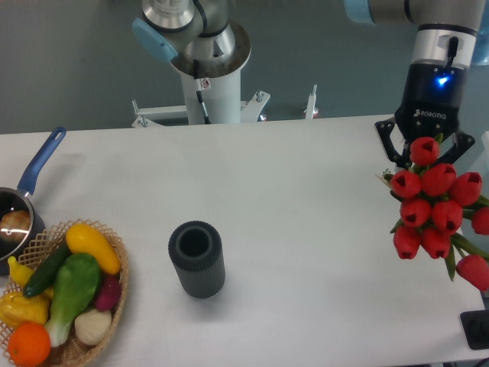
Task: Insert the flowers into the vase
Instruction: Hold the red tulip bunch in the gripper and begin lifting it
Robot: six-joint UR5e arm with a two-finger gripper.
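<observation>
The flowers (435, 210), a bunch of red tulip buds with green leaves, hang at the far right with the buds facing the camera. My gripper (425, 158) comes down from above right behind the top buds. Its black finger links show on either side of the bunch, and it looks shut on the flowers, though the buds hide the fingertips. The vase (197, 258), a short dark grey ribbed cylinder with a round open mouth, stands upright on the white table (306, 191), well to the left of the flowers and nearer the front.
A wicker basket (114, 294) of vegetables and fruit sits at the front left corner. A blue-handled saucepan (23, 206) is behind it at the left edge. The arm's white base (210, 84) rises at the back. A small black object (477, 329) is at the front right.
</observation>
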